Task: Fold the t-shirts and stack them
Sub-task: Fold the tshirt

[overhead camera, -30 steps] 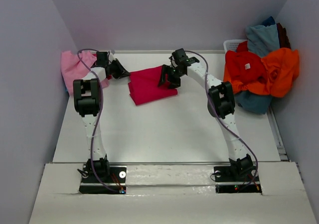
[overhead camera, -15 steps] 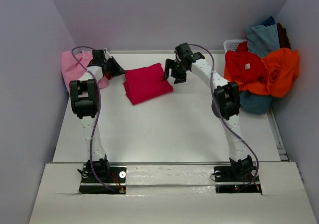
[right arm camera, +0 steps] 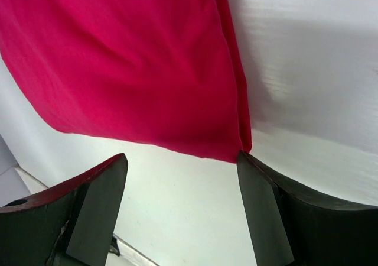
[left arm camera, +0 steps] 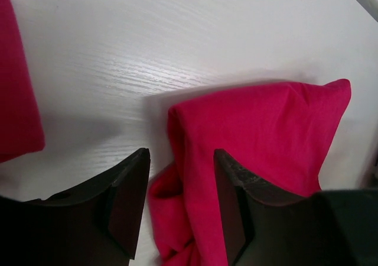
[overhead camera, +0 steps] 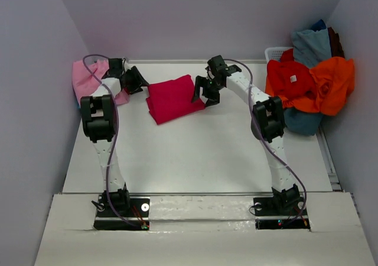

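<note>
T-shirts mostly wait: your crimson shirt [overhead camera: 172, 99] lies folded on the bench [overhead camera: 195, 153], pink shirt [overhead camera: 85, 80] far left, heap [overhead camera: 307, 83] (orange, red, blue) right. Your left tool [overhead camera: 142, 81] and right tool [overhead camera: 205, 94] stand spread, empty.

Shows a folded crimson t-shirt [overhead camera: 171, 100] flat on the counter [overhead camera: 195, 153]. Has left gripper [overhead camera: 140, 84] at its left edge, right gripper [overhead camera: 205, 96], fingers [overhead camera: 197, 94] spread, at its right. Has pink t-shirt [overhead camera: 82, 80] far left, heaped t-shirts [overhead camera: 307, 83] far right.

No lettering, label, brand or number can be read on the t-shirts [overhead camera: 173, 99] or anywhere else.
</note>
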`<move>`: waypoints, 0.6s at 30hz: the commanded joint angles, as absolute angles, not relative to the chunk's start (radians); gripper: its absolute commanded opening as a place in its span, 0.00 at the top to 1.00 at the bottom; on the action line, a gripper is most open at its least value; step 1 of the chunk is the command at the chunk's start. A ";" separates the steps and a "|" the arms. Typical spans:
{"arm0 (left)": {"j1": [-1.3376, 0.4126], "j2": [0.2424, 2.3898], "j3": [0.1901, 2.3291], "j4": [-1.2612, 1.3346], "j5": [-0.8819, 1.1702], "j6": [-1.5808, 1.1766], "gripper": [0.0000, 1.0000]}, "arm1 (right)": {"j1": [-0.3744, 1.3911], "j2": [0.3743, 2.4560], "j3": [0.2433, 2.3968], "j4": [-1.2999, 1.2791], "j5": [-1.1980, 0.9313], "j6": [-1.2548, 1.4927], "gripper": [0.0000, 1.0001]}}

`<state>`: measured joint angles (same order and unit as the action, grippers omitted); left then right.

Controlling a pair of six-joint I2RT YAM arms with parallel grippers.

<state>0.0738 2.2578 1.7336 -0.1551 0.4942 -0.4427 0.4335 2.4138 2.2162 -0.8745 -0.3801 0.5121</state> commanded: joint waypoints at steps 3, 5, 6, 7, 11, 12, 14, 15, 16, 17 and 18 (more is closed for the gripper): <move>0.078 2.085 1.721 -0.187 0.403 -0.408 0.40 | 0.449 2.273 2.096 -0.850 -0.460 0.557 0.19; 0.078 2.072 1.742 -0.196 0.432 -0.396 0.40 | 0.459 2.238 2.034 -0.818 -0.482 0.587 0.19; 0.078 2.074 1.755 -0.207 0.448 -0.393 0.40 | 0.459 2.232 2.023 -0.816 -0.497 0.600 0.19; 0.078 2.078 1.779 -0.219 0.481 -0.388 0.40 | 0.459 2.230 2.016 -0.813 -0.502 0.604 0.19; 0.066 2.069 1.796 -0.219 0.540 -0.384 0.40 | 0.480 2.209 1.956 -0.784 -0.505 0.630 0.19; 0.052 2.069 1.796 -0.215 0.551 -0.380 0.40 | 0.480 2.204 1.956 -0.773 -0.506 0.637 0.19; 0.040 2.091 1.813 -0.213 0.626 -0.382 0.40 | 0.480 2.203 1.922 -0.739 -0.520 0.660 0.19; 0.026 2.112 1.824 -0.204 0.694 -0.385 0.40 | 0.480 2.207 1.914 -0.733 -0.534 0.670 0.19; 0.026 2.124 1.830 -0.204 0.724 -0.387 0.40 | 0.480 2.215 1.914 -0.730 -0.535 0.673 0.19; -0.004 2.137 1.838 -0.206 0.745 -0.388 0.40 | 0.489 2.230 1.914 -0.720 -0.537 0.676 0.19; -0.017 2.146 1.844 -0.209 0.758 -0.387 0.40 | 0.489 2.238 1.920 -0.716 -0.537 0.681 0.19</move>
<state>0.0441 2.1361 1.7741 -0.2146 0.6003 -0.4038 0.4770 2.2559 1.9247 -0.7891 -0.4988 0.6407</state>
